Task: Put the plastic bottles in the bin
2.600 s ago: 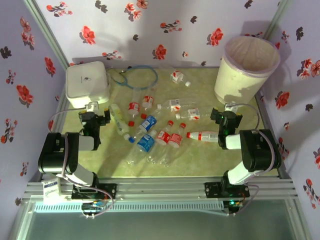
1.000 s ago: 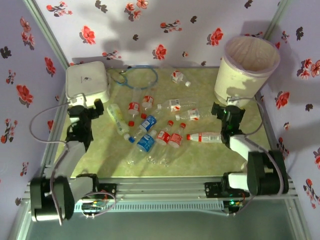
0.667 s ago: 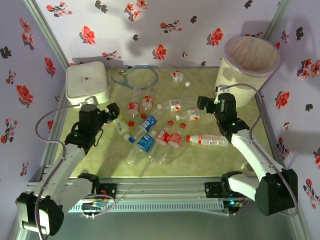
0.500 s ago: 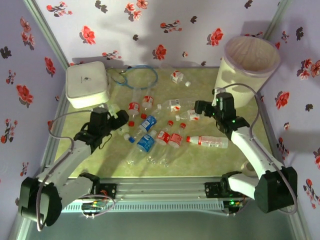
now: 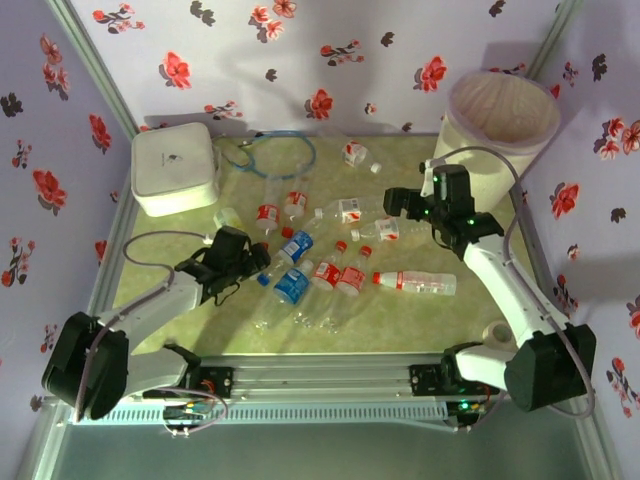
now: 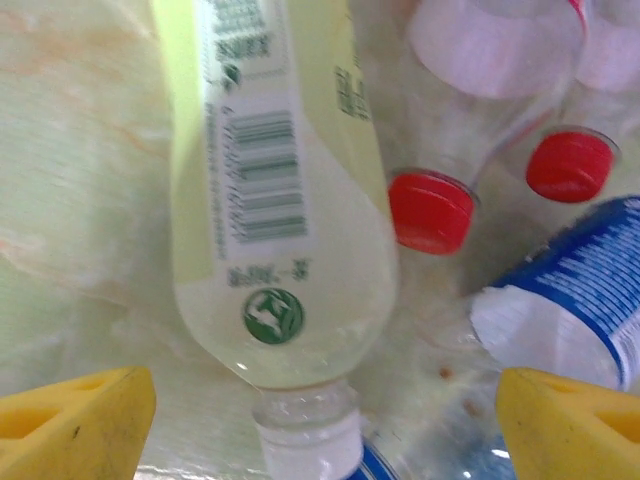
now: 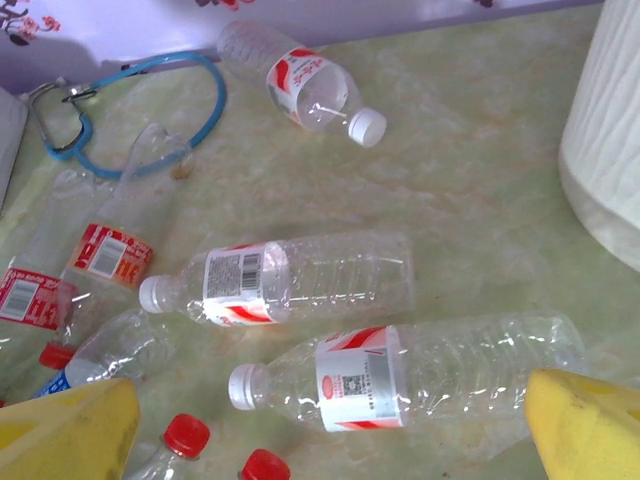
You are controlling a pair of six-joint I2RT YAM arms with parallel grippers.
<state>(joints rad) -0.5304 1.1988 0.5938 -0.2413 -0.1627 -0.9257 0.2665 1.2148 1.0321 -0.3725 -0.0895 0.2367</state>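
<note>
We see the plastic bottles (image 5: 330,262) lying scattered across the middle of the counter (image 5: 420,320), none inside the bin (image 5: 497,140), which stands upright at the counter's 1 o'clock corner. Our left tool (image 5: 250,258) sits low at the 9 o'clock edge of the heap. Its yellow fingers (image 6: 75,420) are spread apart on either side of the white-capped neck of a pale yellow-green bottle (image 6: 285,200), gripping nothing. Our right tool (image 5: 393,203) hangs above the heap's 2 o'clock side, its jaws wide apart and empty, over two clear red-labelled bottles (image 7: 400,375) lying side by side. A white square box (image 5: 175,172) rests at 10 o'clock, a blue cable loop (image 5: 283,155) at 12.
</note>
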